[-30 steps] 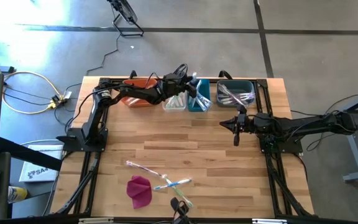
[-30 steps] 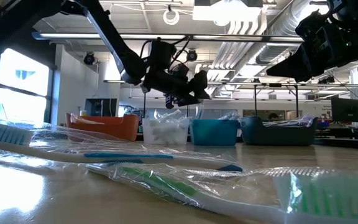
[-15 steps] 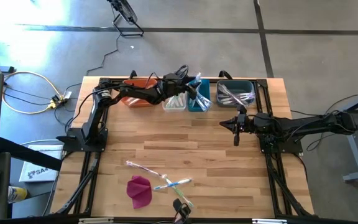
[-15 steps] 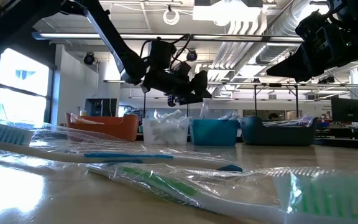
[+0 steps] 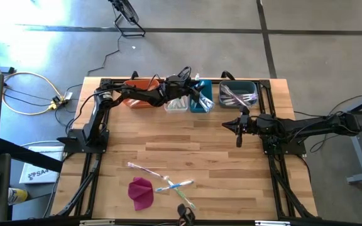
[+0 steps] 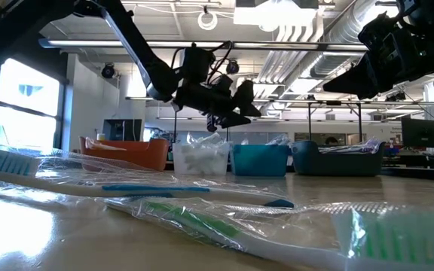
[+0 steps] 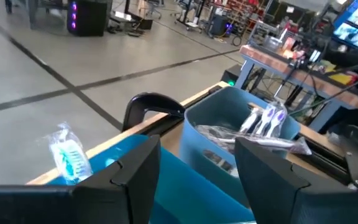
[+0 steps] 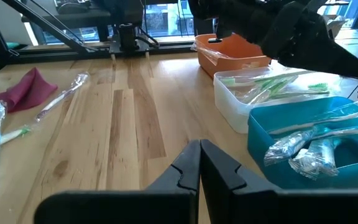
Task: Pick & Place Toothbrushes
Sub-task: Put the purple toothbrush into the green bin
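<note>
Left end effector (image 5: 195, 90) hovers over the teal bin (image 5: 201, 102), fingers spread and empty, at the same height as a second ago. Right end effector (image 5: 238, 133) waits mid-surface, closed. Toothbrushes (image 5: 239, 95) fill the dark-blue bin (image 5: 237, 84); others (image 5: 168, 184) lie near the surface's (image 5: 187, 141) front edge.

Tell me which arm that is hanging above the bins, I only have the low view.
Observer: The left one. The high view shows the left gripper over the teal bin.
Operator: Is it carrying a toothbrush?
Observer: No. The left wrist view shows its fingers apart with nothing between them.
Operator: And the other arm?
Observer: The right gripper is shut and empty, over bare table just in front of the bins.
</note>
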Controlling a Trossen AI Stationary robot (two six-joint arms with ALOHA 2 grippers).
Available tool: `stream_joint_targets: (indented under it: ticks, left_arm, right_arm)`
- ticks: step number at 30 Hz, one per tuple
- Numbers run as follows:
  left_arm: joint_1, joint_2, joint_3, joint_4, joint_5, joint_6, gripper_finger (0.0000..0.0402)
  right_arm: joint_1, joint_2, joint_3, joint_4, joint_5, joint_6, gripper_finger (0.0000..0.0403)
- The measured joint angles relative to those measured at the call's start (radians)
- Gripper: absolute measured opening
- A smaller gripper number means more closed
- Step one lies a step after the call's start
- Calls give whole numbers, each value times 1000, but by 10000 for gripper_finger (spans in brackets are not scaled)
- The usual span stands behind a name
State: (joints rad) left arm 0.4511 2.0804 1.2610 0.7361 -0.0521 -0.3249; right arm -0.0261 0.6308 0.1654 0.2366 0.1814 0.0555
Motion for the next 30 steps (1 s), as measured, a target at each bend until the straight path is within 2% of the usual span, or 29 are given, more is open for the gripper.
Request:
stream_joint_targets:
  ticks: [14,22,27,30]
  left_arm:
    - [-18,-41,-1,-6,121,30,196]
    - [-88,-92,-1,-76,121,143,115]
    - [-98,-160,-11,-118,251,165,58]
    - [-97,-209,-70,-123,259,168,26]
  right_arm:
    - [0,0,0,-4,-1,27,4]
    - [0,0,0,-60,-2,30,4]
    - [0,0,0,-54,-24,31,4]
    - [0,0,0,-54,-61,30,4]
